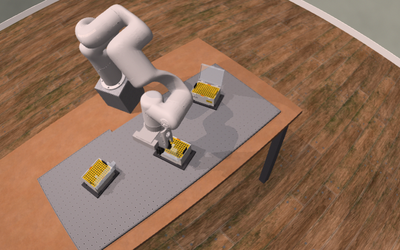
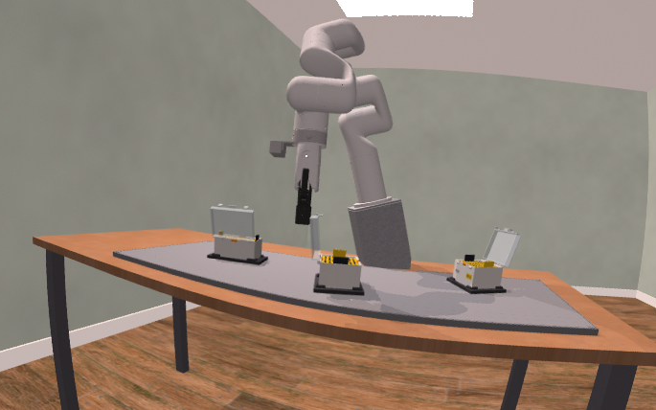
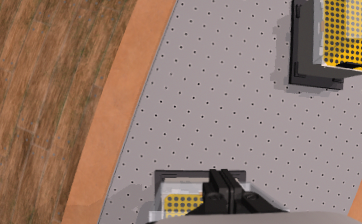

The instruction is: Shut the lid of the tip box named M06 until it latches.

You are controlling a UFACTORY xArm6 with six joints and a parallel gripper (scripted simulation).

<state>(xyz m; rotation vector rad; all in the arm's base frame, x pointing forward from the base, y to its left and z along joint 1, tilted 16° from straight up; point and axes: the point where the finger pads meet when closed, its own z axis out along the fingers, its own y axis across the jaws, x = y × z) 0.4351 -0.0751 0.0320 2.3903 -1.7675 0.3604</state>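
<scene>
Three white tip boxes with yellow tip racks stand on dark holder plates, all lids up. The H2 box (image 1: 181, 149) (image 2: 339, 275) (image 3: 182, 204) is in the middle, and its clear lid (image 2: 314, 234) stands upright. My gripper (image 1: 161, 150) (image 2: 302, 219) (image 3: 217, 184) is shut and empty. It hangs just outside that lid, with its fingertips near the lid's top edge. I cannot tell whether they touch. The H1 box (image 1: 205, 90) (image 2: 477, 274) has its lid (image 1: 212, 74) (image 2: 501, 246) open. The H3 box (image 1: 97, 173) (image 2: 236, 247) (image 3: 344, 32) has its lid (image 2: 232, 219) open. No sticker ID is readable.
The boxes stand on a grey perforated plate (image 1: 226, 124) (image 2: 279, 272) (image 3: 222, 100) on an orange table (image 1: 24, 201) (image 2: 116, 239). The arm's grey base block (image 1: 120, 96) (image 2: 378, 234) stands behind the H2 box.
</scene>
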